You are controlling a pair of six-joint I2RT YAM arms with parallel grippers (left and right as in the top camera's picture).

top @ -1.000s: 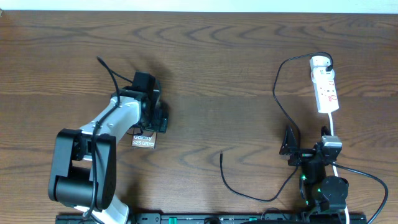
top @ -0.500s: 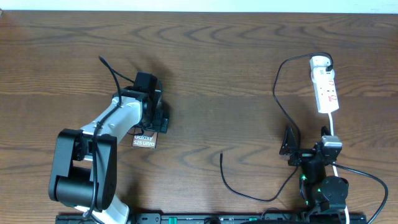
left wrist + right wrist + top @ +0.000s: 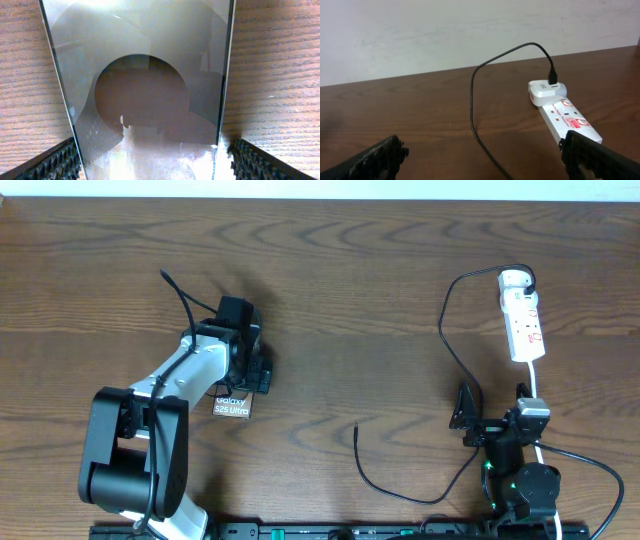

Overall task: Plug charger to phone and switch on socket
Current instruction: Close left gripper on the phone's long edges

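The phone [image 3: 232,407] lies flat on the table, its "Galaxy" lettering showing below my left gripper [image 3: 255,372]. In the left wrist view the phone's glossy screen [image 3: 150,75] with its dark circle fills the space between the jaws [image 3: 152,160]. They are open and straddle its two long edges. The charger cable [image 3: 445,330] runs from the socket [image 3: 523,320] down to its free plug tip [image 3: 357,428] on the table. My right gripper [image 3: 492,408] is open and empty near the front edge. Its wrist view shows the cable [image 3: 472,100] and the socket [image 3: 570,117] ahead of the jaws [image 3: 482,160].
A white adapter [image 3: 547,90] sits in the socket's far end with the cable plugged into it. The socket's white cord [image 3: 537,385] runs down towards the right arm's base. A wall stands behind the table's far edge [image 3: 420,77].
My left arm shifted very slightly a second ago and has held still since. The phone, cable and right arm have not moved.
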